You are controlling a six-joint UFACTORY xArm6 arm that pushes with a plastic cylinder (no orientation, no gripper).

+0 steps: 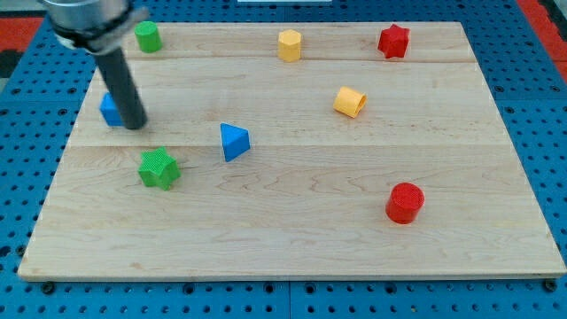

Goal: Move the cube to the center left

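A blue cube [109, 110] sits near the board's left edge, partly hidden behind my rod. My tip [135, 126] is moving low over the board, touching the cube's right side. A blue triangular block [234, 141] lies to the right of the tip. A green star block [159, 168] lies just below the tip.
A green cylinder [147, 36] stands at the top left. A yellow hexagonal block [290, 44] and a red star block [393, 41] are along the top. A yellow cylinder [350, 101] lies right of centre. A red cylinder [405, 202] stands at the lower right. The wooden board [301, 248] lies on blue pegboard.
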